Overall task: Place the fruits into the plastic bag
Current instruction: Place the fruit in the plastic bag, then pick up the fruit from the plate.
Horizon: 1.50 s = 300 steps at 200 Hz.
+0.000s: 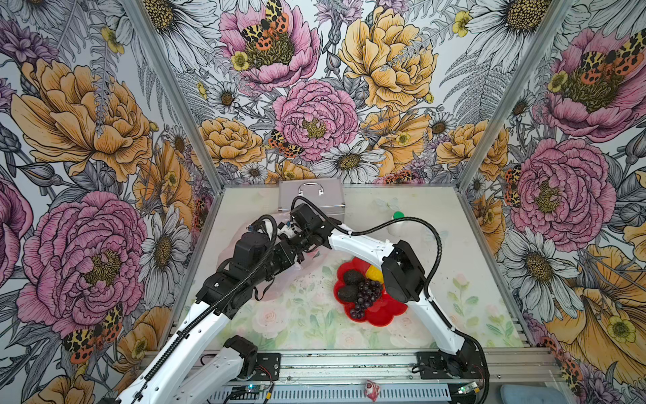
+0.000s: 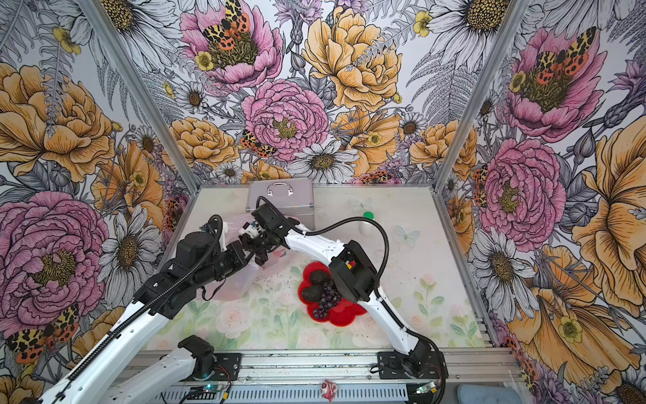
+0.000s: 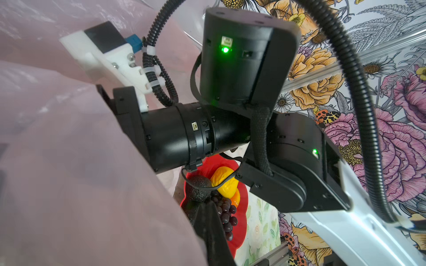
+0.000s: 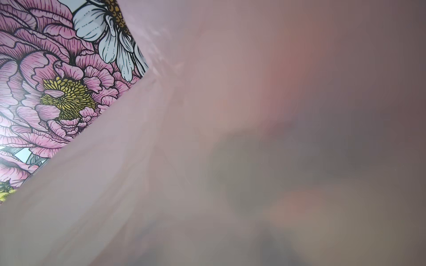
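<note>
Left pincer [image 1: 300, 259] clamps plastic bag [image 1: 290, 280]; right pincer [image 1: 288, 241] (buried in bag) opening unreadable.

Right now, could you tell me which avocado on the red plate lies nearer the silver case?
The rear avocado, level with the yellow fruit; the front avocado lies nearer the front rail.

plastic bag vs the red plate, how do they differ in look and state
The plastic bag is pale pink and see-through; the red plate is solid bright red. The bag is crumpled and shapeless; the plate is a rigid flower shape lying flat. The plate shows avocados and grapes in the open; the bag's contents cannot be made out. Both rest on the table.
</note>
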Each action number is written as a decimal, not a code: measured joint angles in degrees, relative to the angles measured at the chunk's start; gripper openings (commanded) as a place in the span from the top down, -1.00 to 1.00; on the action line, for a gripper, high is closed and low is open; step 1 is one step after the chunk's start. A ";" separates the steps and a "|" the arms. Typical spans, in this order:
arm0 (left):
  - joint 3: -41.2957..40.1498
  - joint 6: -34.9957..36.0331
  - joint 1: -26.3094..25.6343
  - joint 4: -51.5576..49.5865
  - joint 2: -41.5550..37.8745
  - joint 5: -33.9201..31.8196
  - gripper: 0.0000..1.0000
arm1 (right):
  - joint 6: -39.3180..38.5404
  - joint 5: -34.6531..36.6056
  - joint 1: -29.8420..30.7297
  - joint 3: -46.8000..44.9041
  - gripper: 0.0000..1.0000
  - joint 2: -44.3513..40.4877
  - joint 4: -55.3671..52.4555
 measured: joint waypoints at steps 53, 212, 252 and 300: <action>-0.59 -0.20 0.79 0.04 -1.18 -0.02 1.00 | -0.24 0.02 -0.70 0.57 -0.71 -0.07 0.02; -5.38 -1.42 1.29 -0.28 -5.25 0.68 1.00 | -17.49 21.22 -14.84 -42.18 -0.70 -51.95 -19.80; -5.38 -0.90 1.81 -0.28 -2.49 1.53 1.00 | -25.73 36.61 -15.17 -48.00 -0.77 -53.22 -34.99; -5.38 -0.83 1.81 -0.28 -2.08 1.77 1.00 | -27.76 44.65 -15.74 -47.67 -0.98 -45.24 -38.93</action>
